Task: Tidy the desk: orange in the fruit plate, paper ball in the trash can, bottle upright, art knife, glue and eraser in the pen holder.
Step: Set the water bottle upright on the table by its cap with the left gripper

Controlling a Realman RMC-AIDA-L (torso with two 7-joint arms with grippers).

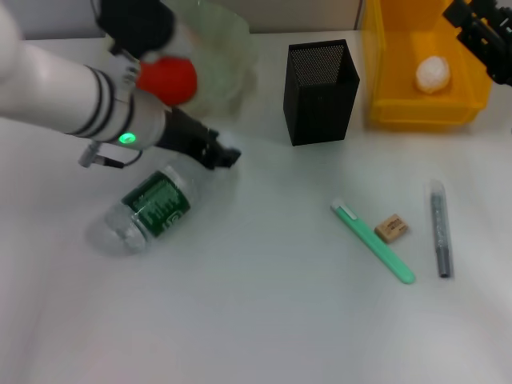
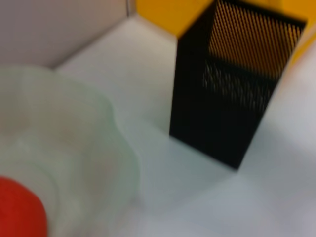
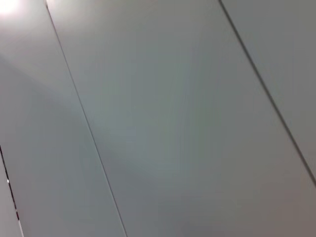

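The bottle [image 1: 152, 210] lies on its side near the counter's [image 1: 264, 320] left edge, its cap end hidden under the left arm. The left claw [image 1: 220, 154] reaches low over it; how far it is open I cannot tell. Toward the right edge lie a green art knife [image 1: 373, 241], the eraser [image 1: 391, 228] and a grey glue stick [image 1: 441, 230]. Farther back, the orange [image 1: 167, 78] sits in the fruit plate [image 1: 220, 48], partly screened by the arm, left of the pen holder [image 1: 320, 92]. The paper ball [image 1: 433, 74] lies in the trash can [image 1: 400, 72]. The right claw [image 1: 484, 36] is cut off at the far right corner.

The head camera looks down and forward over the whole table [image 1: 264, 320]. The left wrist camera sits close above the fruit plate [image 2: 74, 148] and faces the pen holder [image 2: 232, 98] just ahead (both also in the head view). The right wrist camera faces only blank grey panels.
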